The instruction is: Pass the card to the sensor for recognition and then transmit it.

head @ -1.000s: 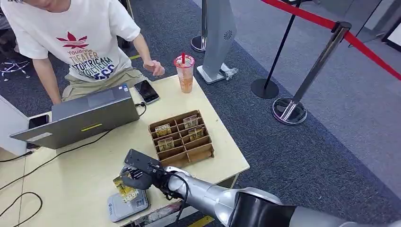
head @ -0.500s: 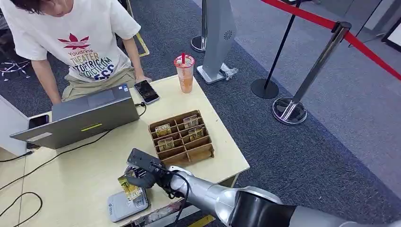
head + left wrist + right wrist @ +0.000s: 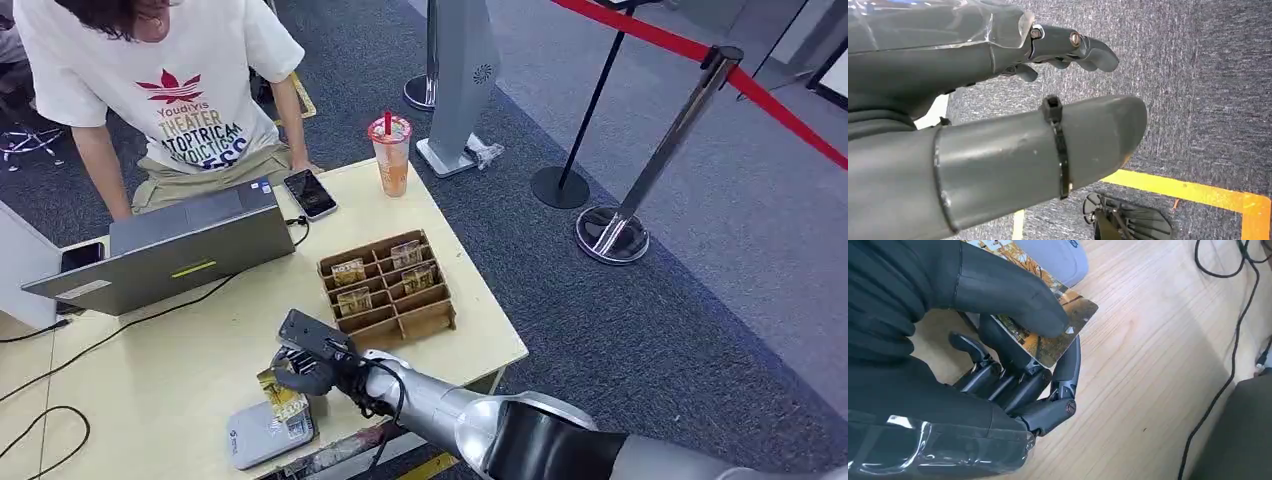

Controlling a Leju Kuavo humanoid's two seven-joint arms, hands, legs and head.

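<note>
Pale wood runs under everything here: the surface (image 3: 180, 370) fills the lower left of the head frame. My right hand (image 3: 305, 368) sits low and left of centre there, thumb and fingers pinching a card (image 3: 280, 393) with a yellow-brown print. In the right wrist view the thumb presses on the card's (image 3: 1058, 337) face and the dark fingers (image 3: 1068, 370) back it from beneath, one corner sticking out past them. The card hangs tilted, its lower end over the grey sensor (image 3: 265, 437) that lies flat near the surface's front edge; I cannot tell whether card and sensor touch.

Up and right of my hand stands a brown organizer (image 3: 392, 295) with several compartments, four of them holding cards. A grey laptop (image 3: 165, 255) lies in the left middle of the frame, a cable (image 3: 110, 335) trailing from it across the wood. A phone (image 3: 309, 192) lies near the far edge, with a person's hand beside it; the person (image 3: 170, 90) in a white printed shirt leans in at the upper left. An orange drink (image 3: 391, 155) with a red straw stands at the far corner.

My left hand (image 3: 1068, 47) hangs over grey carpet and a yellow floor line, fingers loosely apart around nothing.
</note>
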